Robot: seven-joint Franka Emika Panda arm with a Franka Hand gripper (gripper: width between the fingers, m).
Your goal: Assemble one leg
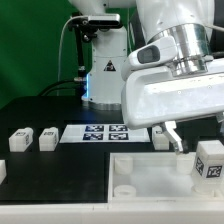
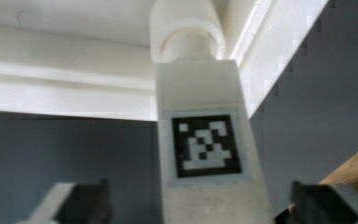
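White plastic leg (image 2: 206,110) sits centred between the gripper's (image 2: 197,205) spread fingers (image 2: 78,203); dark table (image 2: 51,150) shows in the gap either side, neither pad touching it. Beyond the fingertips, its rounded end lies by the tray's (image 2: 78,85) edge.

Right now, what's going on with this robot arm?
The Panda arm's gripper is open, its fingers straddling one tagged leg without touching it. The leg's far end meets the white tray; whether it is seated I cannot tell. Beside the marker board, other legs lie loose.
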